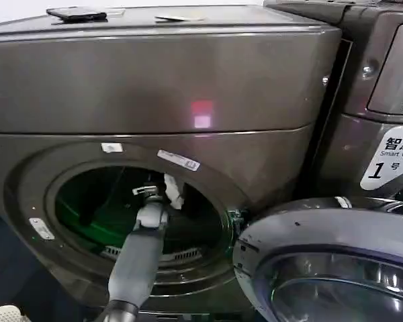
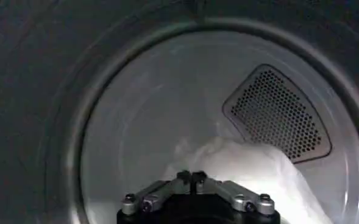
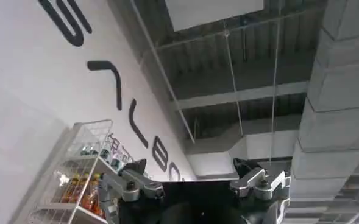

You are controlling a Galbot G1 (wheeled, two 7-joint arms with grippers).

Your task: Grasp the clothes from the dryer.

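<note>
brown-grey metal fronts fill the background; the dryer (image 1: pixel 154 80) stands with its door (image 1: pixel 329 261) swung open at 4 o'clock. the left tool (image 1: pixel 150 191) reaches into the drum, clenched with nothing between its fingers, just short of the clothes (image 2: pixel 252 167). the right tool (image 3: pixel 197 185) points at the ceiling, released

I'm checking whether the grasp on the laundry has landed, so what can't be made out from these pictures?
- Head view: whether the left gripper touches the clothes; the dark drum of the dryer hides the contact.
- Left wrist view: the fingers meet at the tips, but the gripper body hides whether the clothes are caught.
- A dark garment: none is to be seen in the drum.
- Right wrist view: the right gripper points up at the ceiling, away from the dryer.
</note>
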